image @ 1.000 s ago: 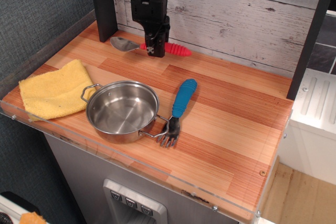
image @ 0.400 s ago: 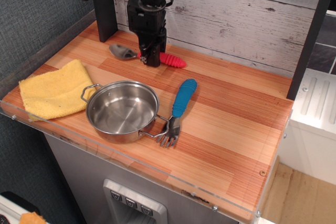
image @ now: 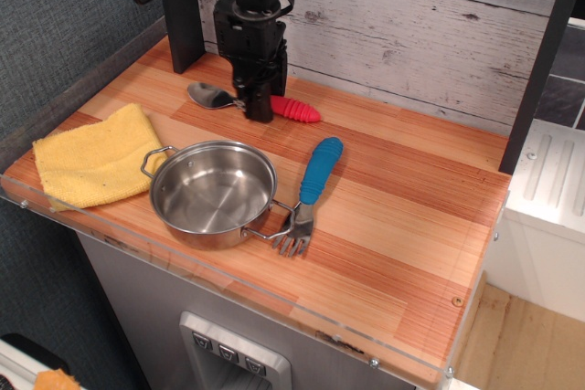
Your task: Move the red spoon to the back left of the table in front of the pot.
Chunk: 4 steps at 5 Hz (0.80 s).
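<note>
At twelve o'clock from the pot (image: pixel 213 193), the claw (image: pixel 257 110) opens around the red spoon (image: pixel 260 104) (bowl pointing nine o'clock) on the worktop (image: pixel 411 216).

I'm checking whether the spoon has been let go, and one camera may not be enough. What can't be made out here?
- Whether the hand grips the red spoon: its own body hides the fingertips and the handle's middle.
- Whether the spoon rests on the table or hangs just above it: the contact is hidden the same way.
- The arm above the hand: cut off by the top edge.
- The fork neck: partly behind the pot handle.
</note>
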Tool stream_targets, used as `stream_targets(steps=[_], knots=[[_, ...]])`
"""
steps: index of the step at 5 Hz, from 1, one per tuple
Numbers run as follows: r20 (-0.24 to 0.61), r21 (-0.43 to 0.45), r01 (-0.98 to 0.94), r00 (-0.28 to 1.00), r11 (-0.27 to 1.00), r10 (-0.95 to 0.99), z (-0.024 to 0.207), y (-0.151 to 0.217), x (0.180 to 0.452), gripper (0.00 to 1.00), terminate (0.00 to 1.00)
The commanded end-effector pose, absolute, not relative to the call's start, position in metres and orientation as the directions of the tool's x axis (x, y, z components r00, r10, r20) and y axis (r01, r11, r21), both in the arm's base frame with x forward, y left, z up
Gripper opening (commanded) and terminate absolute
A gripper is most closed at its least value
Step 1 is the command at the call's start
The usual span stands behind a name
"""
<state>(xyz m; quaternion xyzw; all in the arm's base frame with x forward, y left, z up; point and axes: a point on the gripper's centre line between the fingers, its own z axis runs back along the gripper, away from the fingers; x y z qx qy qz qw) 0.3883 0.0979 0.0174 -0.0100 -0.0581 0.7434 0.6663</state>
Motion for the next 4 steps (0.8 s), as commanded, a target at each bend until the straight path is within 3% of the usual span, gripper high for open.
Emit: stream_targets(steps=[1, 2, 3, 4], knots=[[0.113, -0.168, -0.984, -0.077, -0.058, 0.991, 0.055, 0.105, 0.383, 1.00, 0.00], [0.146, -0.200, -0.979, -0.062, -0.032, 0.987, 0.082, 0.100, 0.383, 1.00, 0.00], [0.199, -0.138, -0.990, 0.012, 0.040, 0.980, 0.108, 0.090, 0.371, 1.00, 0.00], [0.180, -0.066, -0.972, 0.211, 0.226, 0.961, 0.124, 0.087, 0.352, 1.00, 0.00]])
